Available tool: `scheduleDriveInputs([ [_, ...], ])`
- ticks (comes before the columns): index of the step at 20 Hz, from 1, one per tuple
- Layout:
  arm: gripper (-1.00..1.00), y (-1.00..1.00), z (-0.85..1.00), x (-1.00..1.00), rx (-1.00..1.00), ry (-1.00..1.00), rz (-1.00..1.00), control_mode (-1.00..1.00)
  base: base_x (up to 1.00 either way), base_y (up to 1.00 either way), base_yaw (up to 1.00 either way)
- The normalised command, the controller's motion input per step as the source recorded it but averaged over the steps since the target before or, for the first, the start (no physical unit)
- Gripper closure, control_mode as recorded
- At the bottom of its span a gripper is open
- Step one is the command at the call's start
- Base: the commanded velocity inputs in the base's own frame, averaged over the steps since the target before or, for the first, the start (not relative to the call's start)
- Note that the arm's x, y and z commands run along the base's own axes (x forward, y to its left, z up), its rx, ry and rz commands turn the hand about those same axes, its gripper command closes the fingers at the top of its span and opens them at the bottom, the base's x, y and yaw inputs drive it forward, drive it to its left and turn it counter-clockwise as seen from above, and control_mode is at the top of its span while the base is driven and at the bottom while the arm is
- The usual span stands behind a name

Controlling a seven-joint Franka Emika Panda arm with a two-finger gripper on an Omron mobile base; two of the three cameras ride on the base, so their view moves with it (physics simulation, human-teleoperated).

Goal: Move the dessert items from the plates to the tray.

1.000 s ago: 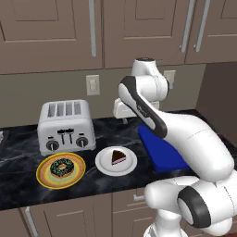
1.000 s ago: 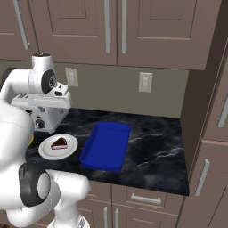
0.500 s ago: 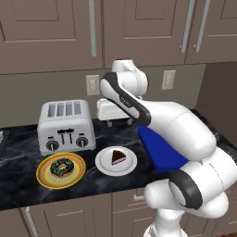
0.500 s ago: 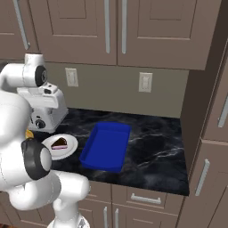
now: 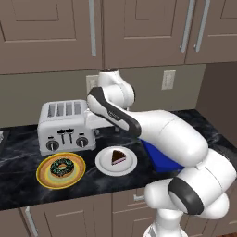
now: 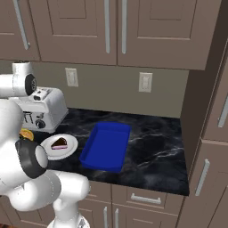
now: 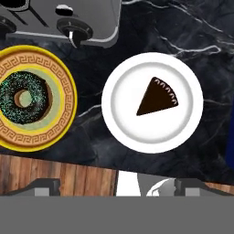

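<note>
Claw spread wide and empty, the arm is hovering high up between the two plates, needing to descend for the first pickup; donut (image 7: 25, 97) and blue tray (image 6: 106, 145) are waiting.

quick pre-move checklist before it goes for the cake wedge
1. Cake wedge on white plate, nothing on top of it: ok.
2. Donut on orange-rimmed plate, apart from the white plate: ok.
3. Blue tray bare, room to place: ok.
4. Gripper above the plates, looking down on both, jaws open: ok.
5. Toaster behind the plates, off the route to the tray: ok.
</note>
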Motion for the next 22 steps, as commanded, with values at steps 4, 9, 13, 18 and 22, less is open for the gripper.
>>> scheduleDriveInputs([
  [4, -1.00, 0.44, -0.32, 0.00, 0.00, -0.09, -0.01, -1.00, 0.00, 0.00, 0.00],
  [9, -1.00, 0.46, -0.27, 0.00, 0.00, 0.00, -0.02, -1.00, 0.00, 0.00, 0.00],
  [13, -1.00, 0.41, -0.32, 0.00, 0.00, 0.00, 0.00, -1.00, 0.00, 0.00, 0.00],
  [18, -1.00, 0.35, -0.34, 0.00, 0.00, 0.00, 0.00, -1.00, 0.00, 0.00, 0.00],
  [22, -1.00, 0.37, -0.35, 0.00, 0.00, 0.00, 0.00, -1.00, 0.00, 0.00, 0.00],
])
